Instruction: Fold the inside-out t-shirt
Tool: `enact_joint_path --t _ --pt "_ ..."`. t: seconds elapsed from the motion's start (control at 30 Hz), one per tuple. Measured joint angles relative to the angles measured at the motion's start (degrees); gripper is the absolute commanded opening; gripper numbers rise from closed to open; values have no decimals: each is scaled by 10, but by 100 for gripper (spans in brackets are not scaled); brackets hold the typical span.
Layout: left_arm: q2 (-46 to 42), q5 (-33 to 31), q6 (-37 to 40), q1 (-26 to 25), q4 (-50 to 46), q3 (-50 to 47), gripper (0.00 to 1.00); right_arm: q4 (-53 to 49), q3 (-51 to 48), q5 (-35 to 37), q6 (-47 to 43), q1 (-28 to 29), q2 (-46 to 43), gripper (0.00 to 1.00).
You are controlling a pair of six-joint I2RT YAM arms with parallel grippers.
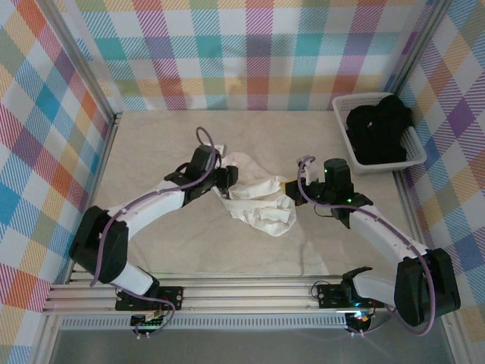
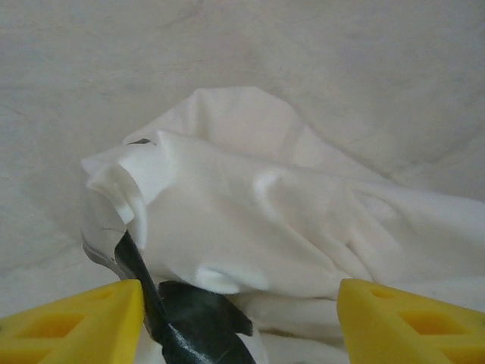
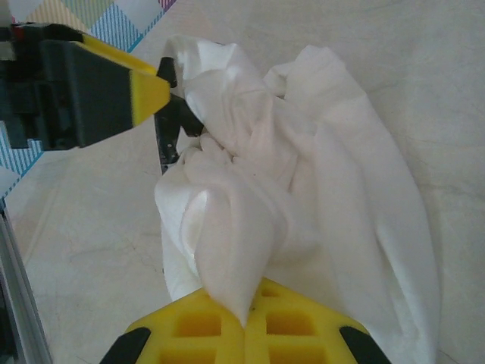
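On table (image 1: 174, 144): inside-out t-shirt (image 1: 258, 203) bunched. Left gripper (image 1: 227, 182) jaws apart, holding nothing; right gripper (image 3: 246, 322) clamped on cloth. You risk dragging whole bundle if pulling one-handed.

1. Right gripper (image 3: 246, 317), lower centre: yellow fingers pressed together, pinching a fold of cloth.
2. White t-shirt (image 3: 303, 167), centre: bunched on the table (image 3: 91, 250).
3. Left gripper (image 3: 155, 92), upper left: yellow fingertip touching the shirt.

Beige marbled tabletop (image 1: 227, 250), pastel plaid walls (image 1: 227, 61), aluminium frame rails (image 1: 242, 288), even light
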Motion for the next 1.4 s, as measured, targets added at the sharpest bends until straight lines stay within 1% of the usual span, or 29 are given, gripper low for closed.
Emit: enact_joint_path --t 0.07,0.2,0.27,0.3,0.37,0.43,0.53,0.57,0.6,0.73,0.87,0.97,1.0,1.07,1.13,1.23,1.3,1.4 --pt "10 -49 0 -7 -29 16 69 0 0 -2 0 0 2 0" --pt "24 -181 3 -24 -99 62 73 0 0 -4 0 1 3 0" --pt "30 -216 11 -38 -120 84 74 0 0 -4 0 1 5 0" --pt "33 -219 15 -44 -127 94 74 1 0 -4 0 1 8 0" --pt "37 -200 22 -52 -131 104 74 2 0 -4 0 1 14 0" --pt "48 -161 30 -54 -135 115 73 4 0 -4 0 2 21 0" --pt "90 -110 36 -54 -148 150 71 4 0 -4 0 4 24 0" --pt "106 -99 37 -54 -152 161 69 4 0 -4 0 4 24 0" --pt "123 -90 40 -54 -153 171 64 4 0 -4 0 4 24 0" --pt "186 -59 43 -50 -165 211 30 7 0 -6 0 4 24 0" --pt "223 -35 39 -37 -166 251 0 4 12 -9 -1 4 24 0" --pt "213 1 26 -7 -155 260 0 -7 46 -11 -7 3 7 0" --pt "201 22 13 11 -149 259 0 -8 58 -14 -9 1 -8 0" --pt "165 66 -19 55 -121 244 0 -4 80 -23 -9 -4 -46 0" --pt "103 117 -68 114 -77 205 0 4 100 -31 -10 -12 -92 0" --pt "6 171 -138 196 -20 154 0 21 122 -38 -18 -18 -145 0" --pt "-45 196 -176 229 11 130 0 21 126 -36 -31 -18 -163 0" --pt "-95 229 -218 246 50 96 0 3 125 -14 -45 -18 -162 0"
